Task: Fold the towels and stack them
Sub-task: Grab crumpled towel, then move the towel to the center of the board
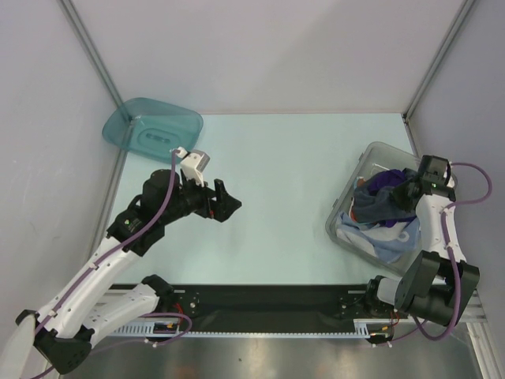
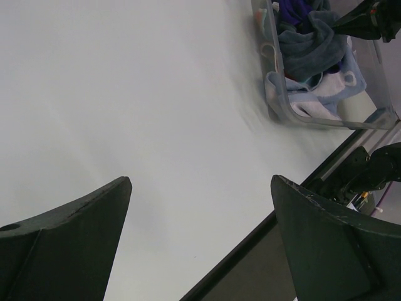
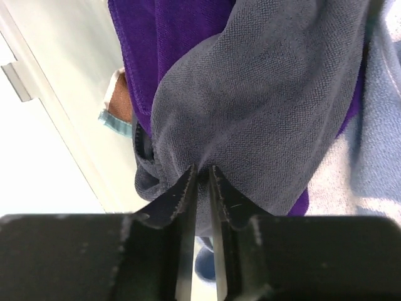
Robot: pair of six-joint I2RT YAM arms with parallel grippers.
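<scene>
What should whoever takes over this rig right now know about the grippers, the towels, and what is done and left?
Left gripper: jaws wide open, holding nothing, above the bare table.
Right gripper: down in the clear bin, jaws pinched shut on a fold of the grey towel.
Towels: all bunched in the bin, the purple towel and light blue towel with the grey one.
Done: nothing folded or stacked.
Left: lift each towel out, fold it, stack them.

Towels (image 1: 380, 207) in bin (image 1: 375, 148) at right; tray (image 1: 158, 130) back left on table (image 1: 276, 174).
</scene>
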